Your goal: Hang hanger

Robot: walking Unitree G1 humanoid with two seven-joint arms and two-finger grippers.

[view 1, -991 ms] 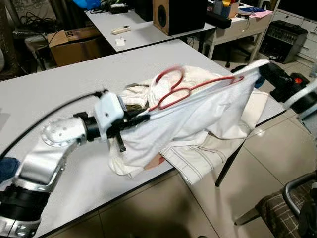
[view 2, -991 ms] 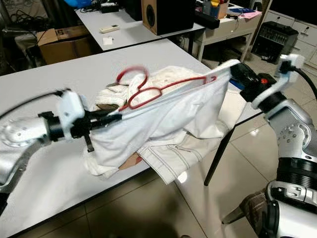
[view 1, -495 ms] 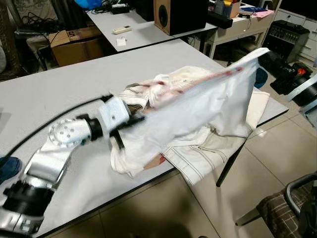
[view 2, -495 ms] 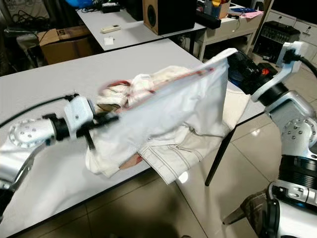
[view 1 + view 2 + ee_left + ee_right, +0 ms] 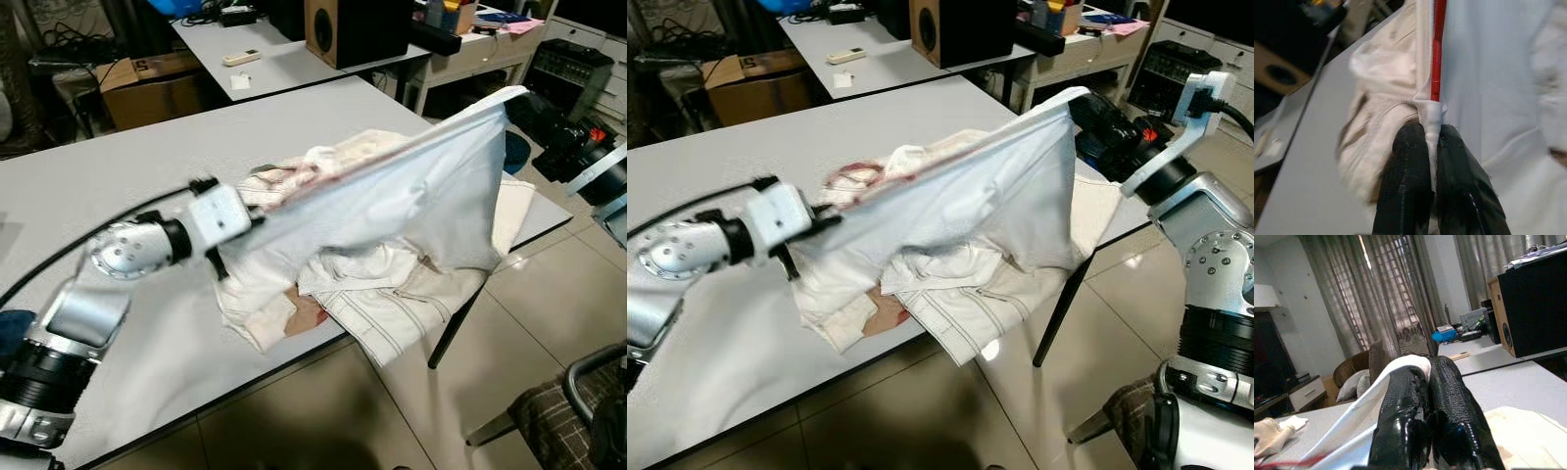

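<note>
A white garment [image 5: 392,206] is stretched taut above the grey table [image 5: 118,166] between my two grippers. My left gripper [image 5: 1432,147] is shut on one bunched corner of it, right where a red hanger [image 5: 1438,49] runs along the cloth's upper edge. Part of the hanger's red hook [image 5: 854,176] peeks out behind the cloth near the left gripper [image 5: 828,220]. The right gripper [image 5: 1080,103] is shut on the opposite corner, held higher past the table's right end; the right wrist view shows white cloth pinched between its fingers [image 5: 1400,401].
A heap of cream clothes [image 5: 392,294] lies under the stretched garment and droops over the table's front edge. Behind are a second table [image 5: 284,59] with a black speaker [image 5: 353,29] and a cardboard box [image 5: 147,83]. A chair [image 5: 588,392] stands at the lower right.
The garment has swung up and over, so the cloth now covers most of the red hanger that lay exposed above it. Both grippers keep their hold; the left one has shifted slightly back.
</note>
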